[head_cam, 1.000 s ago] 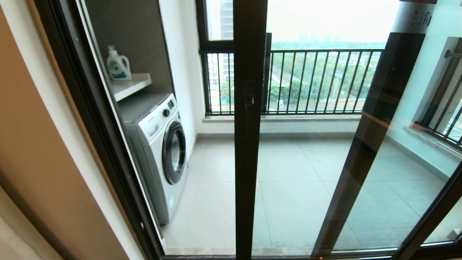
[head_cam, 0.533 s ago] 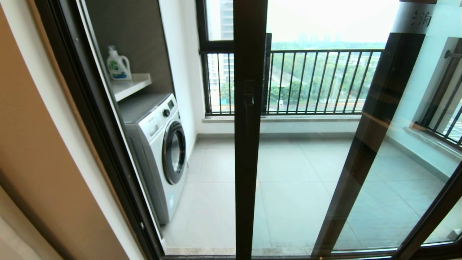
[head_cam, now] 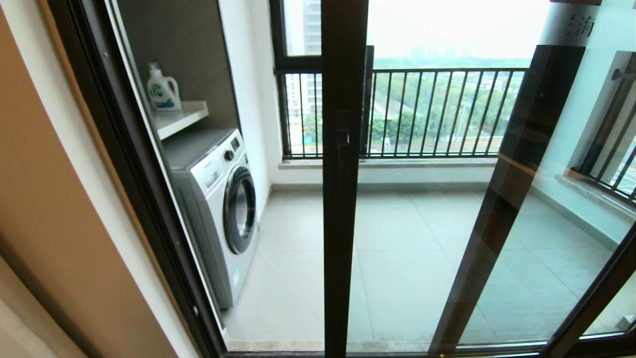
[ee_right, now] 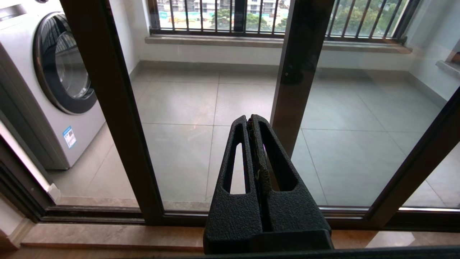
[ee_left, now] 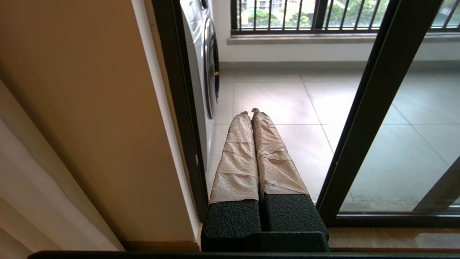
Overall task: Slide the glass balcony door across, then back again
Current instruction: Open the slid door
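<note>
While clear of the glass balcony door (head_cam: 344, 199), both grippers closed, empty.

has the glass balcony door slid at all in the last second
No. The glass balcony door keeps its frame at the same spot against the balcony railing and washing machine.

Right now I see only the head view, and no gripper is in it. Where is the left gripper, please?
Observer: The left gripper is shut and points into the open gap beside the edge of the glass balcony door.
Operator: And the right one?
Observer: The right gripper is shut too. It faces the door's glass pane and holds nothing.
</note>
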